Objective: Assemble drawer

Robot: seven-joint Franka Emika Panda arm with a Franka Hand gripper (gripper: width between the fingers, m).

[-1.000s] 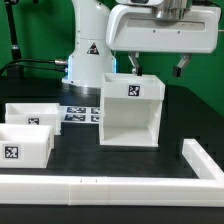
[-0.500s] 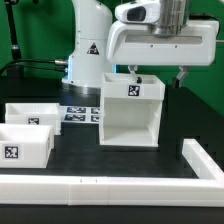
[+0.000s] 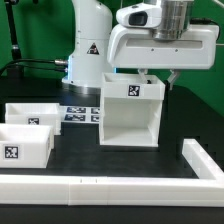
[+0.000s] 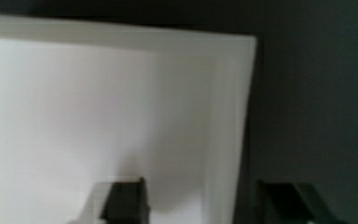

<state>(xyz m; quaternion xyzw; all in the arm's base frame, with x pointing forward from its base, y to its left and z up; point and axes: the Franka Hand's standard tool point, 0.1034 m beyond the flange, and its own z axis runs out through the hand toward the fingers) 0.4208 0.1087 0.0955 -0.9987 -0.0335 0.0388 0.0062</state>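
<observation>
The white boxy housing [image 3: 131, 112] stands upright in the middle of the table, open front toward the camera, with a tag on its top band. Two white open-top trays [image 3: 32, 115] [image 3: 24, 146] sit at the exterior view's left. My gripper [image 3: 157, 77] hangs open just over the housing's top right corner. In the wrist view the housing [image 4: 105, 110] fills most of the frame, and my gripper [image 4: 208, 203] straddles its edge: one dark finger [image 4: 123, 200] is over the white surface, the other is beside it over the dark table. Nothing is held.
The marker board [image 3: 78, 113] lies flat behind the trays, at the robot's base [image 3: 88, 62]. A long low white rail [image 3: 100, 186] runs along the front edge and turns back at the exterior view's right [image 3: 200, 160].
My gripper has moved slightly lower, over the housing's top right corner. The housing and trays have not moved.
</observation>
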